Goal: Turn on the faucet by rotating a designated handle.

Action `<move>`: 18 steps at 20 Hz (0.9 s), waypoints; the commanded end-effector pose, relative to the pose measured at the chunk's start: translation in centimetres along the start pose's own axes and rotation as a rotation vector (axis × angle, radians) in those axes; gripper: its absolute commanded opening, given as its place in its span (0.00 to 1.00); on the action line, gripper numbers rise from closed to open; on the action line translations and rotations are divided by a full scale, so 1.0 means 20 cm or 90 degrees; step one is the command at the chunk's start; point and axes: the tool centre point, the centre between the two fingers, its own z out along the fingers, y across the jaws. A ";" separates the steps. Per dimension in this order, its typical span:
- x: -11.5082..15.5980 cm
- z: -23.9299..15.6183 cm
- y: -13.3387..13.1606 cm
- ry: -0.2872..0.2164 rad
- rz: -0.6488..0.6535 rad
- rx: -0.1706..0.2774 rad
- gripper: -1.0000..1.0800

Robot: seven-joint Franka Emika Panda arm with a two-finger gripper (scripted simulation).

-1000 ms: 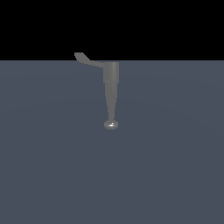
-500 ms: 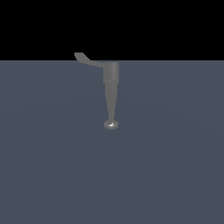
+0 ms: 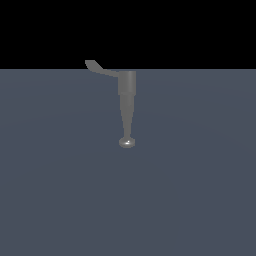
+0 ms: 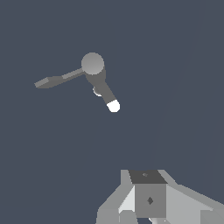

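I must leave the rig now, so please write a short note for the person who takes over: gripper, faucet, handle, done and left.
Gripper: only partly visible at the wrist view's edge, open or shut cannot be told; it holds nothing visible and is apart from the faucet.
Faucet: alone on the grey surface.
Handle: sticks out from the faucet body toward the exterior view's left, untouched.
Done: nothing visible.
Left: approach the handle, contact it, rotate it.

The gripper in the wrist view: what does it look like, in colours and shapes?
Only part of the gripper shows, at the picture's edge. It is built of angular, blocky grey panels, light and mid grey, with a darker square face bearing a small diamond mark. No cables show. The jaws are out of frame. The exterior view shows no arm.
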 end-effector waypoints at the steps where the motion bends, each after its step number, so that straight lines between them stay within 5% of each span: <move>1: 0.05 0.02 -0.05 0.001 0.037 -0.001 0.00; 18: 0.36 0.26 -0.36 0.002 0.279 -0.003 0.00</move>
